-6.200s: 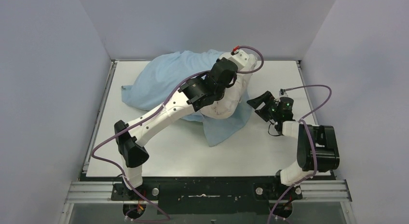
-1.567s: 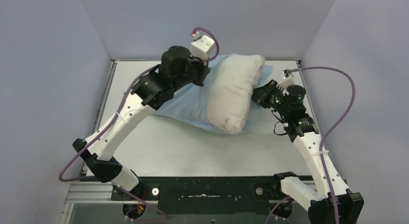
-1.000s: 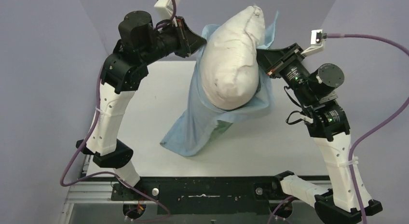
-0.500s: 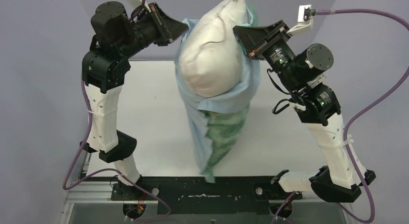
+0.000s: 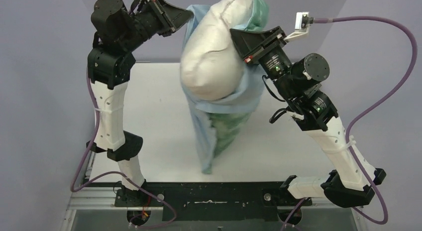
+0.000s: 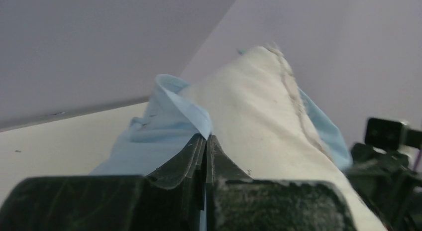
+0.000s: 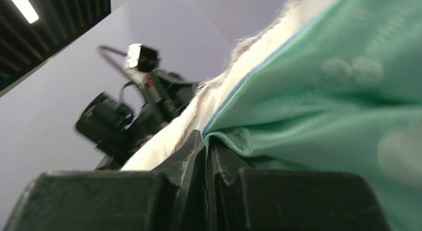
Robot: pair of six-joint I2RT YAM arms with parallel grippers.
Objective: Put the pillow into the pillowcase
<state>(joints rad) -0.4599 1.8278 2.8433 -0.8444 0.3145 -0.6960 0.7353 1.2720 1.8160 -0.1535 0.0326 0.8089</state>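
Note:
The off-white pillow [image 5: 211, 57] hangs upright high over the table, its lower part sunk in the pillowcase [image 5: 219, 134], its upper part bulging out of the mouth. The pillowcase dangles down, light blue outside with teal-green patterned cloth showing. My left gripper [image 5: 188, 14] is shut on the light blue rim [image 6: 191, 111] at the pillow's left. My right gripper [image 5: 234, 37] is shut on the teal rim [image 7: 278, 116] at the pillow's right. The pillow [image 6: 259, 106] fills the centre-right part of the left wrist view; its fuzzy edge [image 7: 199, 116] shows in the right wrist view.
The white table [image 5: 159, 111] lies below, with grey walls [image 5: 45, 91] close on the left, right and back. Purple cables [image 5: 393, 57] loop off both arms. The black base rail [image 5: 214, 196] runs along the near edge.
Both arms have lifted pillow and pillowcase off the table and high up. Over the last half second the bundle rose slightly and the pillowcase hangs straighter, its tail swinging left.

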